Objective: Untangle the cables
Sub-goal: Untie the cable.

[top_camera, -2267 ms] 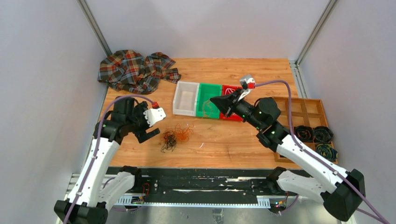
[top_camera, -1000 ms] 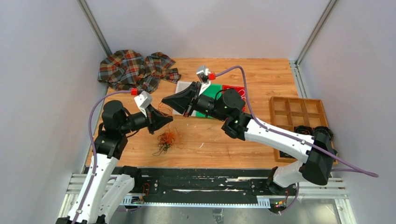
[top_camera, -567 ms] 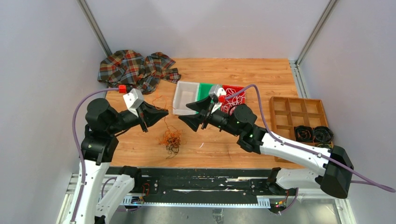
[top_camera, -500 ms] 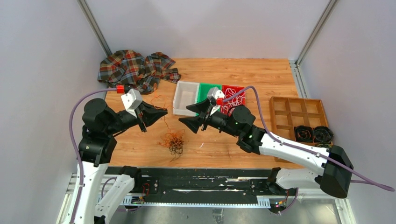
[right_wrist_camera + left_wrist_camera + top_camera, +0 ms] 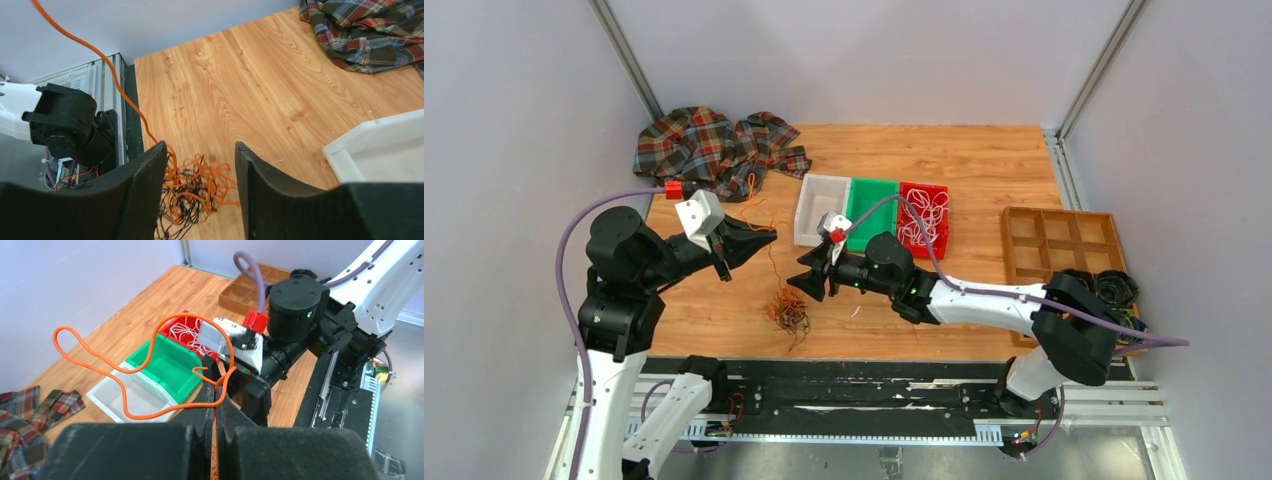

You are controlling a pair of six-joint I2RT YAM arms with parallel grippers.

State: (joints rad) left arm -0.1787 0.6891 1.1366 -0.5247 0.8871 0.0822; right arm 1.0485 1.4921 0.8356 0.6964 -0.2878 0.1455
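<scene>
Left fingers (image 5: 200,412) raised, pinching orange cable (image 5: 150,415) — right fingers (image 5: 145,200) low, spread above tangle (image 5: 195,192).

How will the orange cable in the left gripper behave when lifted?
Probably floppy yet springy: the orange cable holds loose loops above the shut left gripper. Likely very light, being so thin. It may snag, since it runs into the tangle.
</scene>
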